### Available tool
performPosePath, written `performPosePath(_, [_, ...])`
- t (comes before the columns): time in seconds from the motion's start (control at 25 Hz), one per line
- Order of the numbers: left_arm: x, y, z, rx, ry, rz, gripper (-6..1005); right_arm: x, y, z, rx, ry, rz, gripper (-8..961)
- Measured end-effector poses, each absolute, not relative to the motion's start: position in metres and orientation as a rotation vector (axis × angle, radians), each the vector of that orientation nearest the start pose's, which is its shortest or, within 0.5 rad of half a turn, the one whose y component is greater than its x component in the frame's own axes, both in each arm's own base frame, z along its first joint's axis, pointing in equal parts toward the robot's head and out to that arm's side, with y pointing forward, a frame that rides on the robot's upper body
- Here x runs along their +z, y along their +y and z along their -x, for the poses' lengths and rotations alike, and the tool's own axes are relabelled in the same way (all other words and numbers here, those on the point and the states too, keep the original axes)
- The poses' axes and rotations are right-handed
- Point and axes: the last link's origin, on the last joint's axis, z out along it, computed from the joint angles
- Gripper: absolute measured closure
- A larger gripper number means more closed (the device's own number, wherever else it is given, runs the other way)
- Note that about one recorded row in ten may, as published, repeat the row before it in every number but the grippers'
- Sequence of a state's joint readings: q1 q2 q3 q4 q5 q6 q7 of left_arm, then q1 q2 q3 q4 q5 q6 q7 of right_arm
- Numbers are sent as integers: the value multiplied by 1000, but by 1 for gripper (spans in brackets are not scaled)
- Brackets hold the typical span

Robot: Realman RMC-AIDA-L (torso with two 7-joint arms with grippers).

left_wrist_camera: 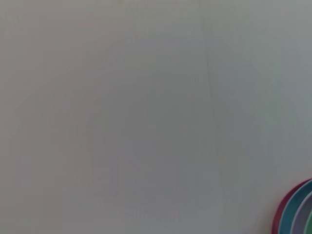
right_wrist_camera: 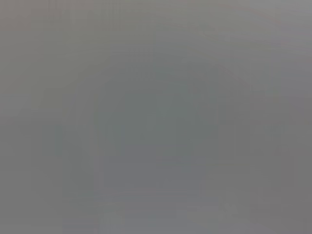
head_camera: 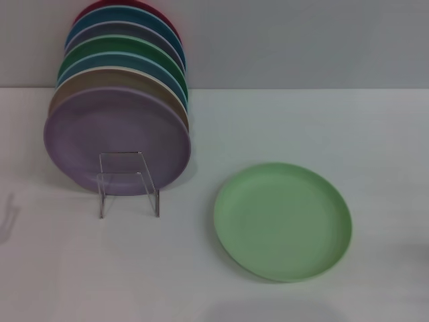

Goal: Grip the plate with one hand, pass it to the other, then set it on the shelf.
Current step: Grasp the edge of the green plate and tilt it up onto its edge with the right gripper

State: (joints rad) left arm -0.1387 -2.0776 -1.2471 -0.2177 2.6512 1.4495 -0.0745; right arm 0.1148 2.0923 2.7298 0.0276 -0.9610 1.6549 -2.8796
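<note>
Pale mint-green plate (head_camera: 283, 221) lies flat on the white counter (head_camera: 322, 127), nearest the robot and toward its right side. Rim up, nothing on it or touching it.

Farther back and to the left, metal wire shelf (head_camera: 127, 182) stands upright on the counter, well apart from the mint plate. Its thin frame shows in front of a lilac-purple plate (head_camera: 117, 139) that stands on edge, leaning back.

Behind the lilac plate, a row of other plates on edge, one behind the next: tan (head_camera: 100, 79), teal (head_camera: 94, 64), darker green (head_camera: 114, 45), blue (head_camera: 100, 20), a red one (head_camera: 114, 5) farthest back, near the grey wall (head_camera: 301, 40).

No arm or gripper shows in the head view. Left wrist view: bare pale surface, with the coloured plate rims (left_wrist_camera: 295, 209) at one corner. Right wrist view: plain grey only. Neither set of fingers is in view, so cannot tell whether they are spread or pressed together.
</note>
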Motion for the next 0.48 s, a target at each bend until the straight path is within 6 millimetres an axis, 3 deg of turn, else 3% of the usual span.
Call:
performPosePath(0.24, [33, 244, 369, -675, -407, 1337, 190, 44, 199, -386, 757, 458, 1314, 137])
performPosePath(0.48, [30, 259, 370, -645, -429, 1367, 189, 60, 244, -364, 967, 445, 1377, 136])
